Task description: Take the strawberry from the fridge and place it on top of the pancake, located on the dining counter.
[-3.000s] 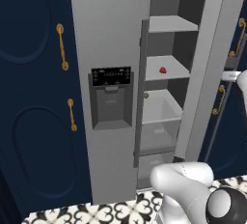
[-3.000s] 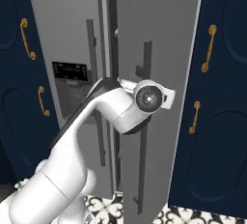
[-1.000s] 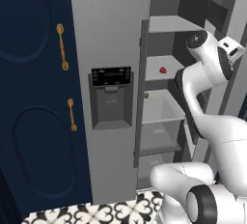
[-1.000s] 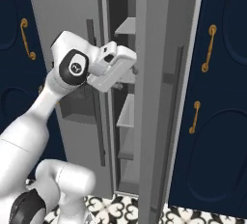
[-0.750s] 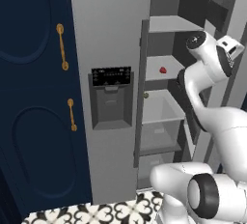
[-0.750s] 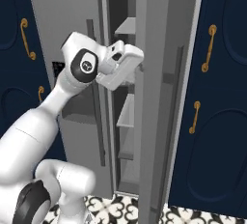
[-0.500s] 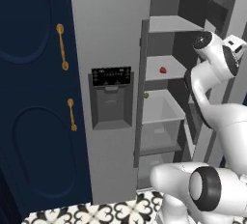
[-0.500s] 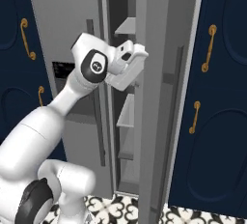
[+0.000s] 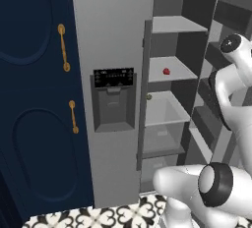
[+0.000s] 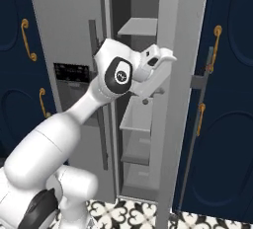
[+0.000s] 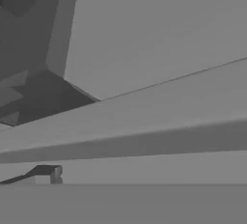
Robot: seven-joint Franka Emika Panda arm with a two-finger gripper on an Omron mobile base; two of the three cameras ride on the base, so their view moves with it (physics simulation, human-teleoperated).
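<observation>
The fridge (image 9: 110,35) stands between navy cabinets (image 9: 34,104) with gold handles (image 9: 62,47). Its right door is swung open, its left door, bearing the black-panelled dispenser recess (image 9: 114,99), is shut. Inside the open compartment, pale grey shelves (image 9: 174,24) are stacked one above another. The strawberry (image 9: 167,71), small and red, lies alone on the second shelf from the top, toward its front. The shelf above it carries nothing that can be made out. Below it sits a pale open bin (image 9: 165,110), and a further drawer (image 9: 160,141) lies lower still; a small round item can be made out in the bin, no contents in the drawer.

In the right base view the white arm (image 10: 74,124) rises from the lower left and bends at the level of the dispenser, with the hand (image 10: 153,65) reaching into the gap of the open compartment (image 10: 138,119), near the edge of the open door. The fingers themselves are hidden behind the hand and the door edge; they stand wide apart and hold nothing. The hand view looks closely along plain grey slanting surfaces, with a small grey ledge (image 11: 46,174) at the lower left.

Compared with one second earlier, the arm's upper joint has shifted rightward in both base views, further toward the open door. The strawberry rests in the same place on its shelf.
</observation>
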